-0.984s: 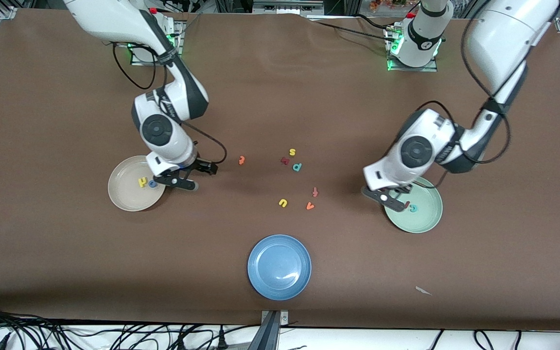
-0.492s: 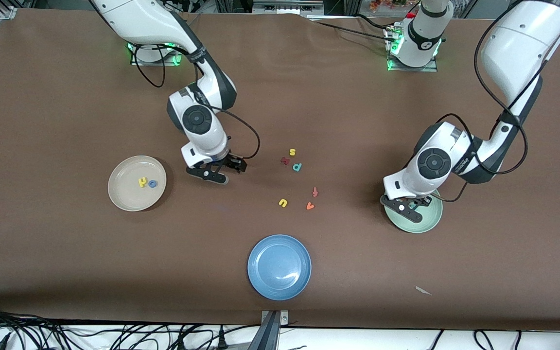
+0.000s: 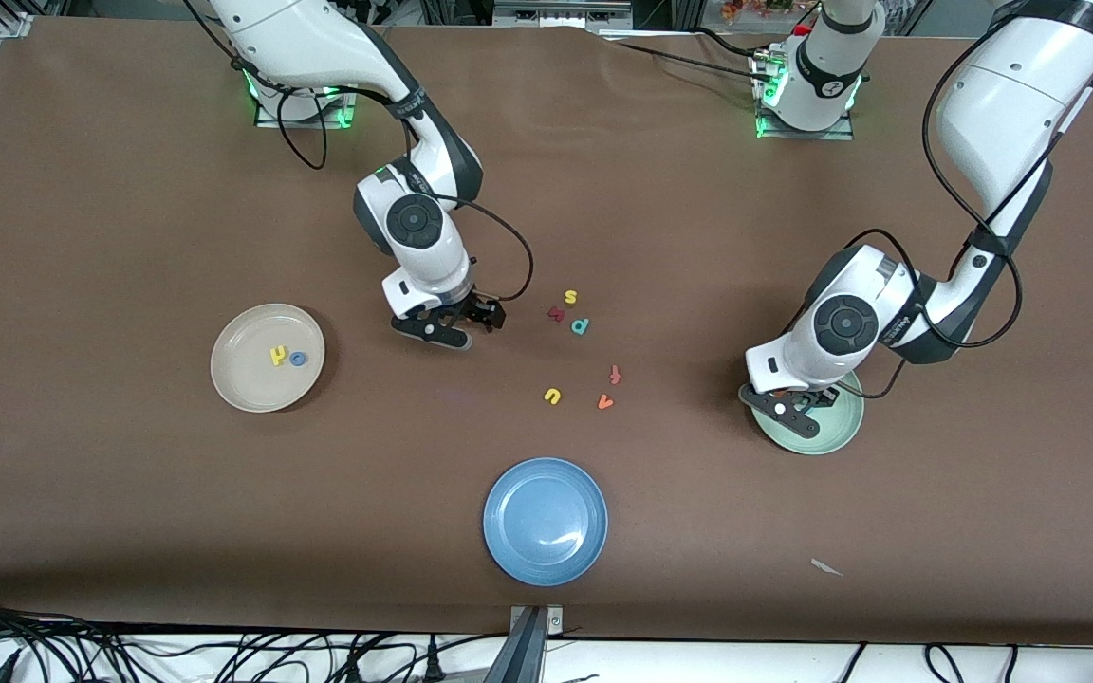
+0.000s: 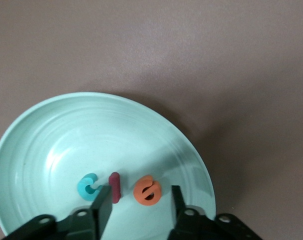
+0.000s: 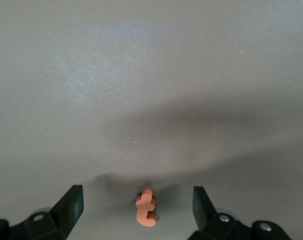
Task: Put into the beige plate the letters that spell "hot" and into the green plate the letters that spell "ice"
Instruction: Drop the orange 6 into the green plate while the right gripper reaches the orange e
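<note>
The pale green plate [image 4: 66,140] holds a teal c [image 4: 87,186], a dark red i [image 4: 115,187] and an orange e [image 4: 147,190] side by side. My left gripper [image 4: 139,200] hangs open low over this plate [image 3: 836,427], its fingers either side of the e without touching it. My right gripper [image 5: 136,197] is open wide over the orange t [image 5: 145,207], which lies on the brown table. In the front view this gripper [image 3: 463,327] hides the t. The beige plate [image 3: 243,379] holds the yellow h [image 3: 277,356] and the blue o [image 3: 298,359].
Loose letters lie mid-table: yellow s [image 3: 570,297], a dark red letter [image 3: 556,313], teal p [image 3: 581,326], red f [image 3: 615,374], yellow u [image 3: 552,396], orange v [image 3: 605,402]. A blue plate [image 3: 545,521] sits nearest the front camera. A paper scrap [image 3: 826,567] lies near the front edge.
My right gripper left the beige plate and came over the orange t. My left gripper moved in over the green plate and opened; the orange e now lies in it.
</note>
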Controlling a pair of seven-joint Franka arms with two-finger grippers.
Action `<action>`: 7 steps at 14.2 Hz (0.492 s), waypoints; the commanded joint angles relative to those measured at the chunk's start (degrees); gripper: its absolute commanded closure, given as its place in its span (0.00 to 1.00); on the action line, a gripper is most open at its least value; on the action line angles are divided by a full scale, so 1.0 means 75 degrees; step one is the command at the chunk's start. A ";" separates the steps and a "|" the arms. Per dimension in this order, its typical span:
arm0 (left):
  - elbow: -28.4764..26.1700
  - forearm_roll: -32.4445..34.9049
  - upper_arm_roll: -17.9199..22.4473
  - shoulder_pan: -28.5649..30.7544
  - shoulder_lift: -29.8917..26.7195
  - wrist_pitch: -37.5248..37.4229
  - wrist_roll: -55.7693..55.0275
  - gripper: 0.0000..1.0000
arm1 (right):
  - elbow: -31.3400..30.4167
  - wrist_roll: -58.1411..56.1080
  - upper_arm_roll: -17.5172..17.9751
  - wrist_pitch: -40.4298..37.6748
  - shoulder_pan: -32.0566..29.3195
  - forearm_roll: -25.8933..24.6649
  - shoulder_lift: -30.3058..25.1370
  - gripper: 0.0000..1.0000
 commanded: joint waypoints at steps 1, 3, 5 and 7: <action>0.0076 0.0217 -0.0059 0.0043 -0.0176 -0.0057 0.0135 0.00 | 0.0092 0.0056 -0.0053 0.0103 0.0125 0.0082 0.0089 0.15; 0.0065 0.0100 -0.0105 0.0031 -0.0480 -0.0115 0.0111 0.00 | 0.0069 -0.0014 -0.0053 0.0103 0.0136 0.0082 0.0100 0.23; 0.0088 0.0076 -0.0339 0.0043 -0.0785 -0.0605 0.0099 0.00 | 0.0045 0.0020 -0.0053 0.0103 0.0136 0.0082 0.0112 0.31; 0.0216 -0.0355 -0.0410 0.0031 -0.1090 -0.0981 0.0099 0.00 | -0.0001 0.0044 -0.0053 0.0103 0.0160 0.0082 0.0112 0.34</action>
